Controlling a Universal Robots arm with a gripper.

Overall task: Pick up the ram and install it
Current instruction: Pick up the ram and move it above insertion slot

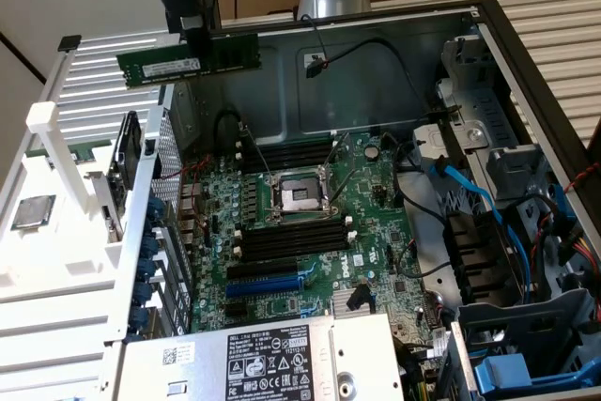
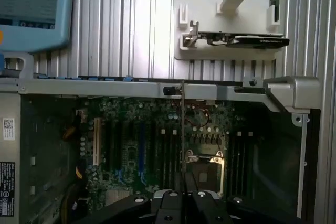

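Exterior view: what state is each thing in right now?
ram: held in the air above the computer case, not slotted.
gripper: shut on the ram.
computer case: open, motherboard exposed.
memory slots: empty.
processor chip: lying on the white tray outside the case.

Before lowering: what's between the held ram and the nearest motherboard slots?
In the exterior view, only open air and a black cable loop separate the ram from the nearest slots.

The gripper (image 1: 195, 40) clamps the ram (image 1: 155, 67) level in the air (pale label strip facing the camera), at about eleven o'clock from the processor socket (image 1: 299, 196). Long black slots (image 1: 291, 241) lie at the socket's six o'clock.
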